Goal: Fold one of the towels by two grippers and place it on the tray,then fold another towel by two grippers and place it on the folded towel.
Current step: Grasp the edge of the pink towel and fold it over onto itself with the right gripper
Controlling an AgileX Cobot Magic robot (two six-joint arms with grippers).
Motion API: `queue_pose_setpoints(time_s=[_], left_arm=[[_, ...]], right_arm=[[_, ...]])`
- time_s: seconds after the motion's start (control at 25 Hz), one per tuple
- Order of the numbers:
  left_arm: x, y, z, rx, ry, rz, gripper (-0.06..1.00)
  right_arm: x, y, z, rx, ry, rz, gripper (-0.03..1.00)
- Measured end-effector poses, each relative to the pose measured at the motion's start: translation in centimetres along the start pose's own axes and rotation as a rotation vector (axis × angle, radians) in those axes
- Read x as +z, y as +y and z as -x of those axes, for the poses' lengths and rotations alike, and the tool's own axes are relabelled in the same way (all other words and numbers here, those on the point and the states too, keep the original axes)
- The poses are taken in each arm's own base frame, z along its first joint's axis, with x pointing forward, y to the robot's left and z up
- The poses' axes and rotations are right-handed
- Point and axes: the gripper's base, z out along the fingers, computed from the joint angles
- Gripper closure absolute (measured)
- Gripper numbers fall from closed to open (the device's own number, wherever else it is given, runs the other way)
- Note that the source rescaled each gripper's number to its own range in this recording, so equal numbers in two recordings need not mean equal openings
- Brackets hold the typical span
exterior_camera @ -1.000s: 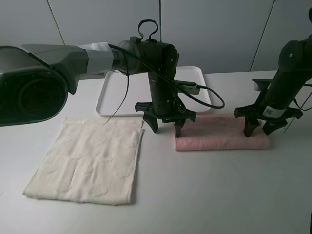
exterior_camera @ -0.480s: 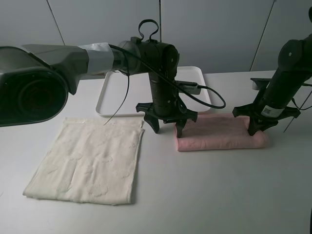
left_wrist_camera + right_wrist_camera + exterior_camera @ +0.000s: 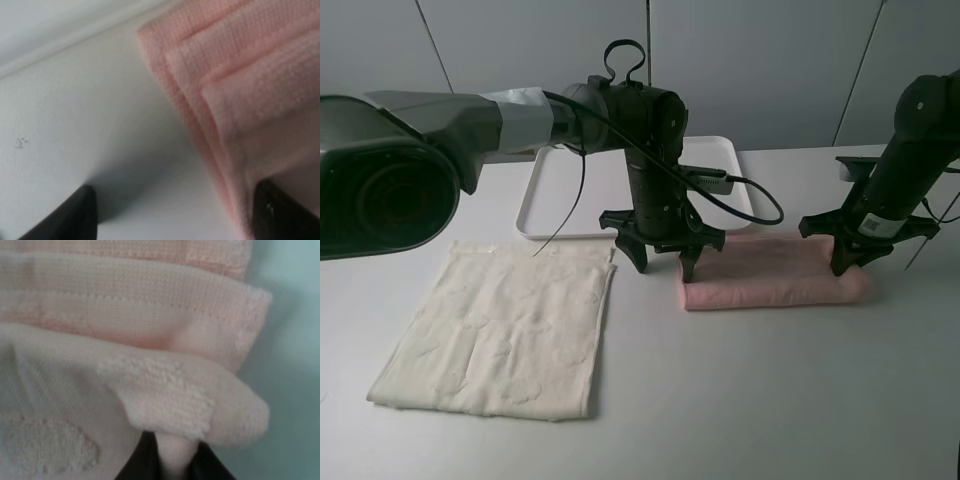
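The pink towel [image 3: 770, 278] lies folded into a long strip on the table, just in front of the white tray [image 3: 552, 195]. My left gripper [image 3: 663, 262] stands open over the strip's left end. One finger rests on the bare table and the other at the towel's edge [image 3: 235, 85]. In the left wrist view both dark fingertips [image 3: 75, 215] show wide apart. My right gripper [image 3: 848, 264] is shut on the strip's right end. The right wrist view shows a fold of the pink towel [image 3: 165, 390] pinched between the fingers [image 3: 142, 460]. The cream towel [image 3: 505, 325] lies flat at the front left.
The tray holds nothing and sits at the back centre, partly behind the left arm [image 3: 650, 140]. A black cable [image 3: 750, 205] loops from that arm over the tray's right side. A large dark joint of the left arm shows at the upper left edge of the high view.
My right gripper has closed on the right end of the pink towel, bunching that end slightly. The left gripper has stayed open and still.
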Motion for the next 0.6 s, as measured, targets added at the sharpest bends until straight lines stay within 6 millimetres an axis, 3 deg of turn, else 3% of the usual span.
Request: queue_pose_setpoints(time_s=[0.36, 0.6], left_arm=[[0.0, 0.0, 0.0, 0.027, 0.0, 0.005, 0.12], [0.0, 0.1, 0.0, 0.033, 0.003, 0.009, 0.12]], right_arm=[[-4.0, 1.1, -0.7, 0.039, -0.047, 0.106, 0.9], [-4.5, 2.6, -1.2, 0.034, 0.006, 0.276, 0.9]])
